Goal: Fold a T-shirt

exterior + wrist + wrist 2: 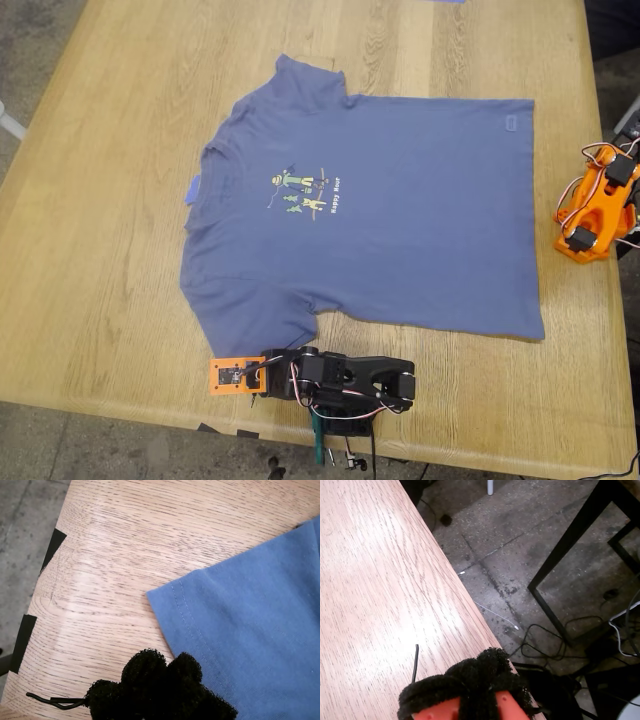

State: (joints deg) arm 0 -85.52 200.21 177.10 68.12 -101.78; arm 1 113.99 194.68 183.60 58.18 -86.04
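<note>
T-shirt [400,210]: slate-blue, spread flat on the wooden worktop [110,240], collar toward the exterior view's left, hem toward its right, small green-and-yellow print on the chest
Sleeve corner [165,600]: lies flat just beside my first claw's black foam pads, apart from them
My first claw [162,667]: pads pressed together, pinching nothing, low over bare wood at the worktop's near edge in the exterior view
My second claw [475,672]: black pads together, empty, at the worktop's edge above the floor, well apart from the shirt
</note>
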